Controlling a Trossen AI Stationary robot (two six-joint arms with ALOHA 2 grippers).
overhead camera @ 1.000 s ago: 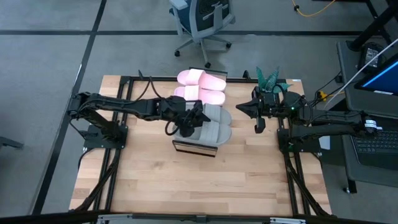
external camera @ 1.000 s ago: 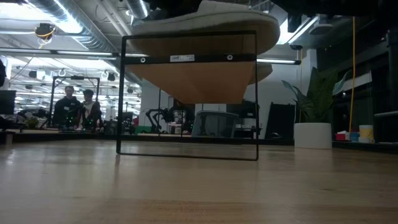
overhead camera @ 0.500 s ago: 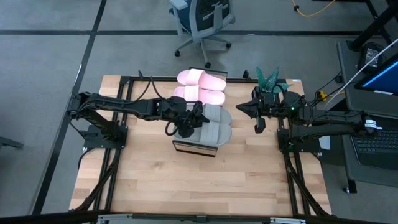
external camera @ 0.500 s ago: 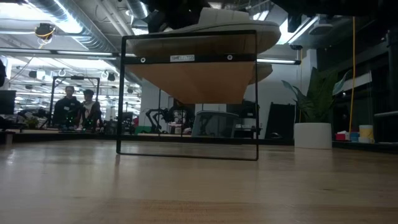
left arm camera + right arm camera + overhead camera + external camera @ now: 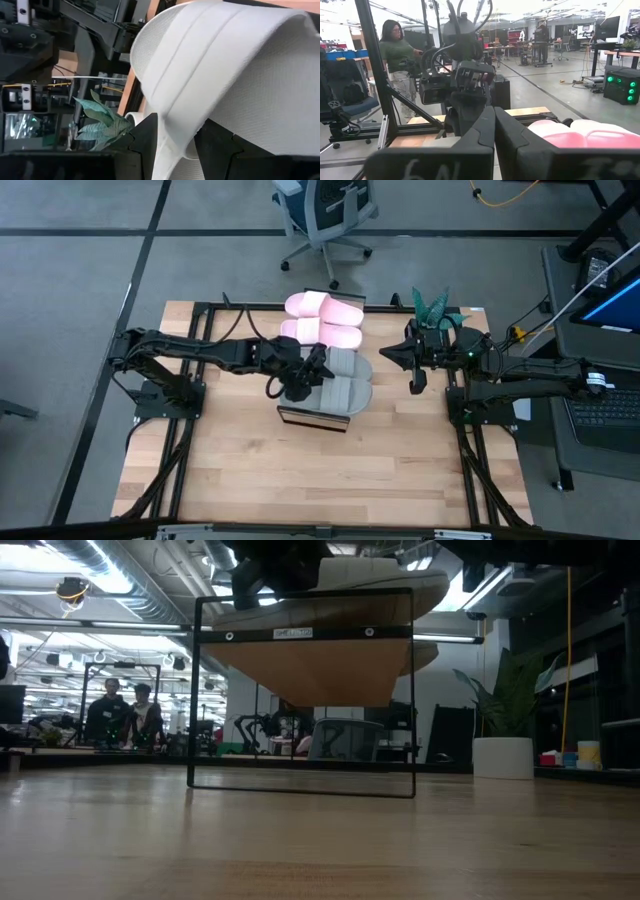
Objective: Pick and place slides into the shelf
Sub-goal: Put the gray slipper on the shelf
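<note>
The shelf [image 5: 312, 418] stands mid-table and shows as a dark frame with a wood top [image 5: 300, 690] in the low view. Two pink slides [image 5: 327, 306] [image 5: 335, 334] lie on its far half. Two grey-green slides [image 5: 350, 364] [image 5: 342, 392] lie on its near half. My left gripper [image 5: 303, 378] [image 5: 175, 150] is at the left side of the nearer grey-green slide [image 5: 380, 582] and is part open on it. My right gripper [image 5: 413, 385] [image 5: 494, 130] waits shut, off the shelf's right side. My left gripper pinches a raised edge [image 5: 172, 135] at the left side of the nearer grey-green slide between its two fingers [image 5: 145, 145]. It comes in from the table's left, slanting down. The slide rests on the shelf top, about level.
A small green plant [image 5: 432, 308] stands at the table's far right corner behind the right arm. An office chair [image 5: 325, 210] is on the floor beyond the table. People [image 5: 125, 715] stand in the room behind. Bare tabletop [image 5: 320, 480] lies near the shelf.
The low view shows the nearer grey-green slide sinking from a raised, tilted pose until it sits lower and flatter on the shelf top. My left gripper has come down with it and now shows at the shelf's upper left.
</note>
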